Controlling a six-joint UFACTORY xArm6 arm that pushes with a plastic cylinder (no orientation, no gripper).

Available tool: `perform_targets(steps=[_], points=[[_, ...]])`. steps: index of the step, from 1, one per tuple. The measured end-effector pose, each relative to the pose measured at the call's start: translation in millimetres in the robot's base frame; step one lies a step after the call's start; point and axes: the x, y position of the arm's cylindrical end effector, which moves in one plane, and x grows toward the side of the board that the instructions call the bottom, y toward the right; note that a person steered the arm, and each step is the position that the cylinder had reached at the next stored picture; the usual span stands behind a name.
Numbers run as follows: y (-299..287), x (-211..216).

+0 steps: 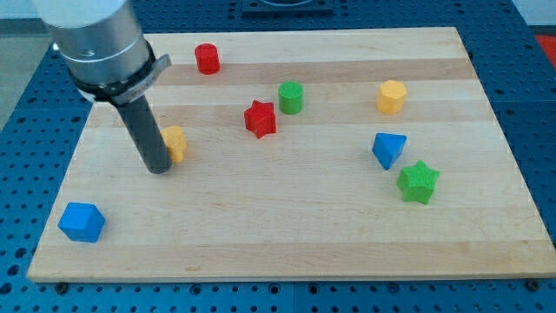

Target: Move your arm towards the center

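The blue cube (pixel 82 222) sits nearest the camera, in the lower left of the frame, close to the board's bottom-left corner and well apart from everything else.

By size, the wooden board (pixel 287 235) comes first: a pale plank top filling most of the frame, lying on a blue perforated table (pixel 17 130). Next is the arm (pixel 97 43), a grey cylinder with a dark collar entering from the upper left corner, carrying the dark rod downward. There is no pincer on this arm, so nothing is open, narrow or holding; the rod simply ends in my tip (pixel 159 169), which rests on the board in the left-centre of the frame, well left of the board's middle.

Then the small blocks. An orange block (pixel 176 143), its shape partly hidden, stands just beside the rod on the view's right, seemingly touching it. Near the centre, slightly above it, are the red star (pixel 260 119) and the green cylinder (pixel 290 97), close together. A red cylinder (pixel 207 58) lies at upper left-centre. On the right side are the yellow hexagonal block (pixel 392 96), the blue triangular block (pixel 388 149) and, just below it, the green star (pixel 418 182).
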Motion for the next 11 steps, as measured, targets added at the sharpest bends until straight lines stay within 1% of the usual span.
perform_targets(steps=[3, 7, 9, 10, 11], points=[[75, -1], [167, -25], [184, -41], [206, -54], [217, -55]])
